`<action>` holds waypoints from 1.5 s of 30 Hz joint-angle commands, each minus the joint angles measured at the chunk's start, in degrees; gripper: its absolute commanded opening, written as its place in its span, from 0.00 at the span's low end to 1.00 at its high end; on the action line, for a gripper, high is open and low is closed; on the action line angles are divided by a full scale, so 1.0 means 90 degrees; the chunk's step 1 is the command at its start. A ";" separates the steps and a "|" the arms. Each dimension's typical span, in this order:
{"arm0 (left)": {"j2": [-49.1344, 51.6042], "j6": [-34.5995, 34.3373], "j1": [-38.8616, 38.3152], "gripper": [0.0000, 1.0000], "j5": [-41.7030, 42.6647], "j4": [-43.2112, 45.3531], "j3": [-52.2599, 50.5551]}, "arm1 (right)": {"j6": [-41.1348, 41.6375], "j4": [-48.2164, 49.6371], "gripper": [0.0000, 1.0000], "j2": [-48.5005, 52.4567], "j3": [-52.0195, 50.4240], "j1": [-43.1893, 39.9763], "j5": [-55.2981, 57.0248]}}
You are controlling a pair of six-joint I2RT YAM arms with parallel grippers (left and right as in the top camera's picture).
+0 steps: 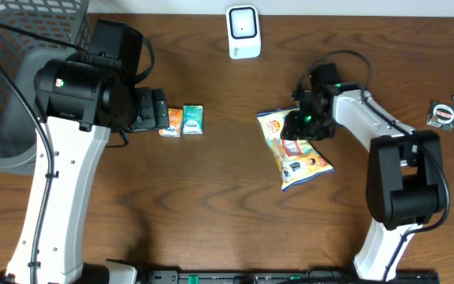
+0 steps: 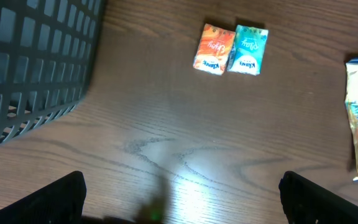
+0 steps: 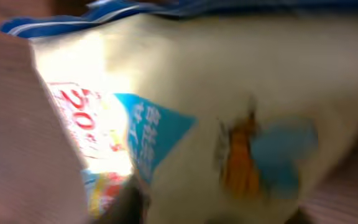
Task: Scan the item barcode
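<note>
I read this as the pick-up step. My right end effector (image 1: 302, 125) is down on the upper end of the crinkly yellow-and-white snack bag with a blue edge (image 1: 302, 162), right of centre in the overhead view. The bag lies flat on the brown wooden tabletop (image 1: 211, 205), running from the end effector toward the lower right of the frame.

In the right wrist view the bag's printed face fills nearly the whole frame, blurred and very close, so it is right at the fingers. The fingers do not show there, and from above the arm's black head hides them. I cannot tell whether they have closed on the bag or merely sit around it.

As I judge it, the next move calls for a firm hold on that top end. Then comes a lift and a carry to the white boxy barcode scanner (image 1: 243, 31) at top centre, well apart from the bag, barcode side turned toward it. I cannot see where the barcode is printed, and a soft bag may sag or slip when raised.

My left end effector (image 2: 182, 199) hangs with fingers spread wide, holding nothing. It is near a small orange packet (image 2: 214, 48) and a small teal packet (image 2: 247, 50) lying just beside each other.
</note>
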 commanded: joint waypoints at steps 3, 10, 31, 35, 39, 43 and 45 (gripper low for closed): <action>0.0000 -0.0032 -0.0002 0.98 -0.0032 -0.0029 -0.0019 | 0.0573 0.0022 0.01 0.0180 -0.0352 0.0097 0.0134; 0.0000 -0.0032 -0.0002 0.98 -0.0032 -0.0027 -0.0019 | 0.0826 -0.0138 0.01 -0.0087 0.0532 -0.0070 -0.1209; 0.0000 -0.0032 -0.0002 0.98 -0.0032 -0.0027 -0.0019 | 0.4432 0.4238 0.01 0.0852 0.2934 0.0304 -0.1141; 0.0000 -0.0032 -0.0002 0.98 -0.0032 -0.0029 -0.0019 | 0.4728 0.4199 0.01 0.1914 0.4116 0.0398 -0.1299; 0.0000 -0.0032 -0.0002 0.98 -0.0032 -0.0029 -0.0019 | 0.4932 0.4192 0.01 0.2540 0.4794 0.0432 -0.1462; 0.0000 -0.0032 -0.0002 0.98 -0.0032 -0.0029 -0.0019 | 0.4806 0.4114 0.01 0.2611 0.4855 0.0430 -0.1409; 0.0000 -0.0032 -0.0002 0.98 -0.0034 -0.0029 -0.0019 | 0.4566 0.4063 0.01 0.2582 0.4884 0.0386 -0.1491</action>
